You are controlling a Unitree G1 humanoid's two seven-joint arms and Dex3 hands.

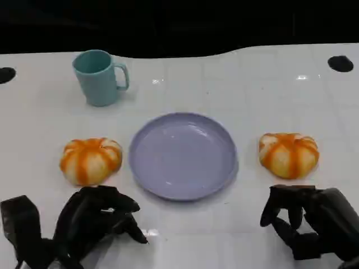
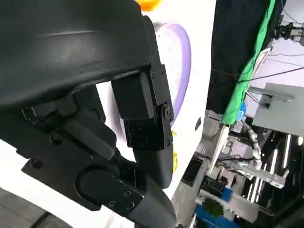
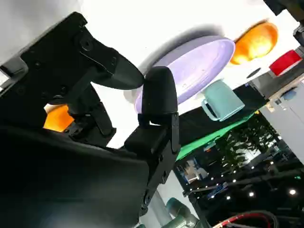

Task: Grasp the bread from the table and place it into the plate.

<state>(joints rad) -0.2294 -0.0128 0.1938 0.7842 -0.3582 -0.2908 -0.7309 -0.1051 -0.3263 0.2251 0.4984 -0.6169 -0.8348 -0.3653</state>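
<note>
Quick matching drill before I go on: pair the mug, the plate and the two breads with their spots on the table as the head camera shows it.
Things:
1. teal mug
2. purple plate
3. left bread
4. right bread

Places:
A. just beyond the right hand
B. centre, between the two breads
C. far left, behind the left bread
D. just beyond the left hand

Pairs: 1-C, 2-B, 3-D, 4-A
</note>
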